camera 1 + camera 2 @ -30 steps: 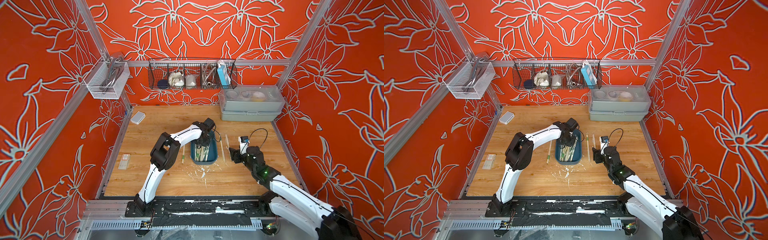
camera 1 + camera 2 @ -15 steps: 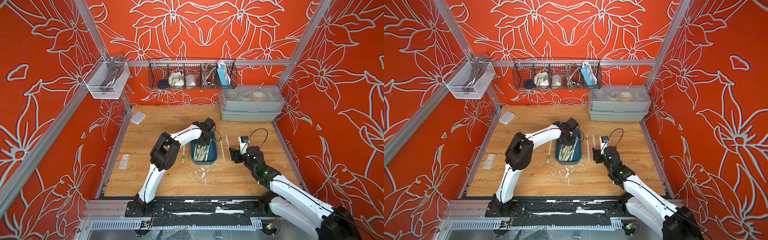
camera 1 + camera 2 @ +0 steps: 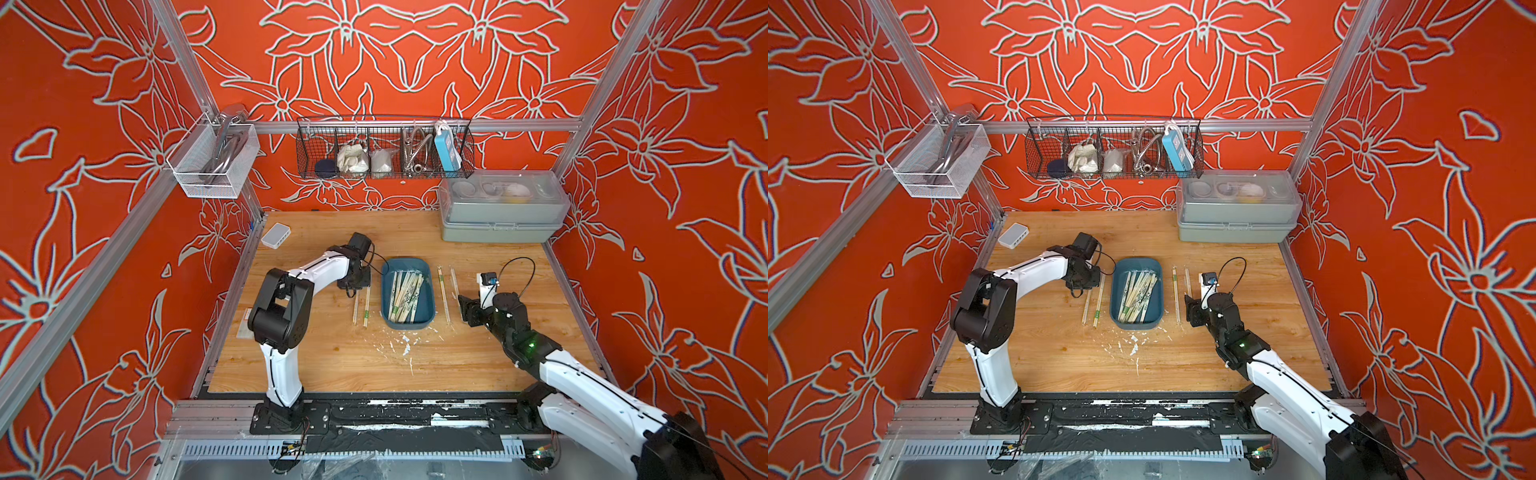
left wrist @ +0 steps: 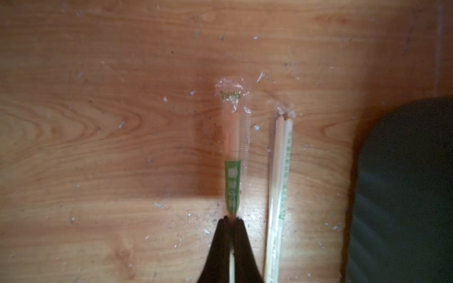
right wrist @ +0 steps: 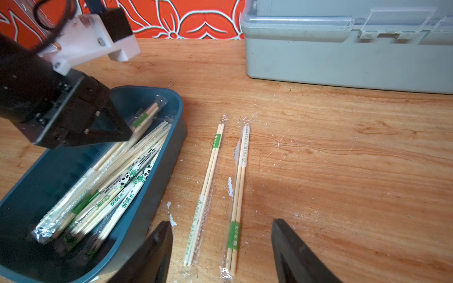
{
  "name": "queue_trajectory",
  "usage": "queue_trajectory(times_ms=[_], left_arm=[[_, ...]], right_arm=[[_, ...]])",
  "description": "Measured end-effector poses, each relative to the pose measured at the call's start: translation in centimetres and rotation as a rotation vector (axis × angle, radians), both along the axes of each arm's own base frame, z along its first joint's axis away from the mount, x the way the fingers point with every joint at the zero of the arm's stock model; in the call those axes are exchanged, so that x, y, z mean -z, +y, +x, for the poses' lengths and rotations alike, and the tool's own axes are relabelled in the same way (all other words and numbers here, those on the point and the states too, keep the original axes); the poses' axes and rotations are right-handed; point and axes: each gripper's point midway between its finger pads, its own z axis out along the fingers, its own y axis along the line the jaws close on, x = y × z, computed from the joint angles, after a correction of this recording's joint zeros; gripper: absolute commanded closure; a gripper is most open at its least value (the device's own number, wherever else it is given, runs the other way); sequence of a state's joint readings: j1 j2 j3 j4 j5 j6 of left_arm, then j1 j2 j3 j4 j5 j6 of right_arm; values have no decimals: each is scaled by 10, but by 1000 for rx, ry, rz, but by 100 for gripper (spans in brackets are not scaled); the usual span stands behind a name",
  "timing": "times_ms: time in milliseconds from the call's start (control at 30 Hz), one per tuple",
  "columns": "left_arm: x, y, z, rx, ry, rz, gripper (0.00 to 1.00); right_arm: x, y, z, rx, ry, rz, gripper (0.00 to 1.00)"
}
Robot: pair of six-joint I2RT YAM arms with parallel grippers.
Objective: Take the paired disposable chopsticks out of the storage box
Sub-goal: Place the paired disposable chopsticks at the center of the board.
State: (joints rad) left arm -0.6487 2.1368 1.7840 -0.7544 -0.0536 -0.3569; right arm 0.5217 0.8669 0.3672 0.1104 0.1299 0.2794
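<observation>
The left end effector (image 4: 230, 220) has its jaws closed tight on one sleeved chopstick pair (image 4: 232, 181), gripped just behind the green printed band. This pair is outside the storage box (image 3: 407, 265), on the box's left side, over the counter (image 3: 332, 361). Whether it rests on the wood or is slightly lifted cannot be told. A second sleeved pair (image 4: 279, 186) lies flat on the counter between the gripped one and the box, close beside it and roughly parallel.

The storage box is a dark teal tray standing mid-counter between the two arms. The rest of the paired disposable chopsticks (image 3: 1136, 297) lie inside it in a loose lengthwise heap, some crossing — several sleeves show panda and bamboo print in the right wrist view.

The right end effector (image 5: 221, 221) has its jaws wide apart and holds nothing. It sits low over the counter, just right of the box. Two more pairs lie flat there, clear of the box wall and side by side without touching — the nearer pair (image 5: 208, 176) and the outer pair (image 5: 239, 176).

A grey-green lidded case (image 5: 343, 56) stands at the back right of the counter, well apart from the box.
</observation>
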Motion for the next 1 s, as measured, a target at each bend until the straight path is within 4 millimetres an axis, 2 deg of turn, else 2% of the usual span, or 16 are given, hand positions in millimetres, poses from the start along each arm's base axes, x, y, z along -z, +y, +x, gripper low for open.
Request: queue_trajectory(times_ms=[367, 533, 633, 700, 767, 867, 1000], left_arm=[[-12, 12, -8, -9, 9, 24, 100], [-50, 23, -8, -26, -39, -7, 100], [-75, 36, -8, -51, -83, -31, 100], [-85, 53, -10, -77, -97, -34, 100], [-84, 71, -13, -106, -94, -27, 100], [-69, 107, -18, -168, -63, -3, 100], [-37, 151, -23, -250, -8, 34, 100]], right_arm=[[-1, 0, 0, 0, -3, 2, 31], [-1, 0, 0, 0, -3, 2, 31], [-1, 0, 0, 0, -3, 2, 31], [-1, 0, 0, 0, -4, 2, 31], [-1, 0, 0, 0, -4, 2, 31], [-1, 0, 0, 0, -4, 2, 31], [-2, 0, 0, 0, -5, 3, 31]])
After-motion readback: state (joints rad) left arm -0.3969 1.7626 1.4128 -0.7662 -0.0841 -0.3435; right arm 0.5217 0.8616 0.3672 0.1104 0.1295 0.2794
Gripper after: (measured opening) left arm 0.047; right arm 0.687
